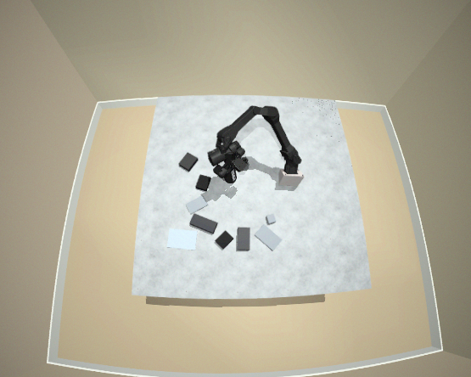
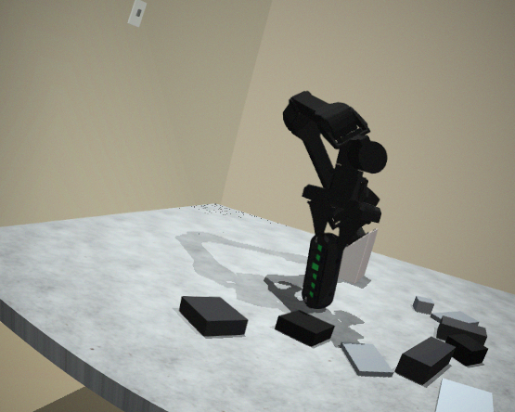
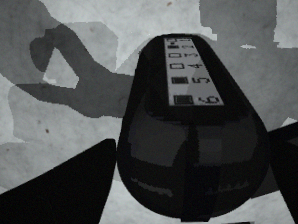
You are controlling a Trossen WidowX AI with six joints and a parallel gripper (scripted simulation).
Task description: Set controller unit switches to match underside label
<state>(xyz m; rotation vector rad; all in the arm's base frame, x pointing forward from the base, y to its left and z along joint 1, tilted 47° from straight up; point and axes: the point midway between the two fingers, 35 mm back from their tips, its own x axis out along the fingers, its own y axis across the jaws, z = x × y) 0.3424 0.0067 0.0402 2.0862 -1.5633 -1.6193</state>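
Observation:
The dark controller unit [image 1: 231, 177] [image 2: 327, 271] [image 3: 192, 170] stands on end, nearly upright, between the fingers of my gripper [image 2: 331, 238] [image 3: 193, 148], which is shut on its upper end. I cannot tell whether its lower end touches the bench. Its switch face, with a column of green patches, shows in the exterior view; the exact rocker positions are too small to read. The underside label [image 3: 190, 75] faces the wrist camera: squares 6 and 5 are filled, 4 and 3 empty, 2 looks filled, 1 is too foreshortened to read surely.
Near the unit lie a black block [image 1: 203, 182] [image 2: 304, 328], a dark grey block [image 1: 188, 161] [image 2: 213, 316] and a pale plate [image 1: 197, 205] [image 2: 367, 359]. Several more blocks and plates lie toward the front. A pale pink box [image 1: 290, 180] [image 2: 359, 260] stands by the arm's far end.

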